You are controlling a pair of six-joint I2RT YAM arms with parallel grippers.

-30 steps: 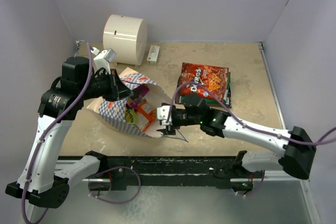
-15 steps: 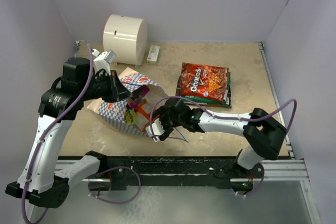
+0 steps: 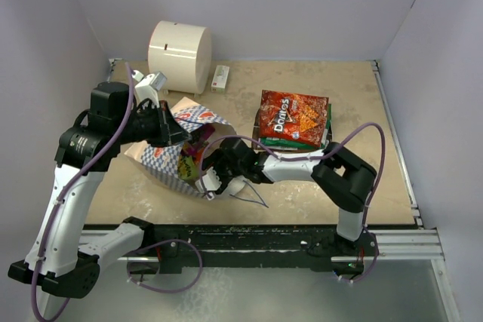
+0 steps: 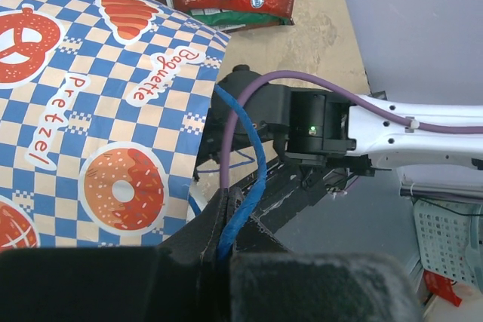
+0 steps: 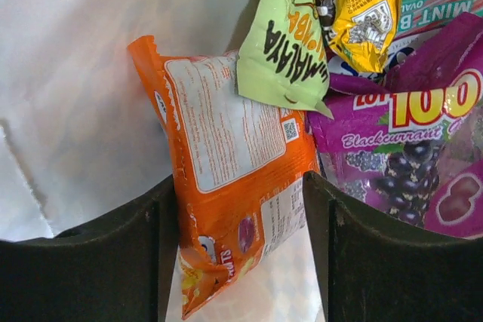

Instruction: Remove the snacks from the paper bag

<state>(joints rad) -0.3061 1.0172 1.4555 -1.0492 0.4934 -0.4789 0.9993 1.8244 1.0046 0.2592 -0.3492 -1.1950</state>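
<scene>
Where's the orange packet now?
In the right wrist view the orange packet lies inside the bag, between the fingers of the right gripper, left of the purple packet.

One paper bag [image 3: 162,157] — at least five packets [image 5: 241,156] inside; one cylinder [image 3: 179,47], one box [image 3: 220,78].

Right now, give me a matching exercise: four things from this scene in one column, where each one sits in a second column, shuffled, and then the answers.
Things
1. orange packet
2. purple blackcurrant packet
3. red Doritos bag
4. blue cord handle

Places
A. pinched in the left gripper
B. lying outside the paper bag
C. straddled by the right gripper
D. inside the bag, to the right of the orange packet in the right wrist view

Pairs: 1-C, 2-D, 3-B, 4-A
</scene>
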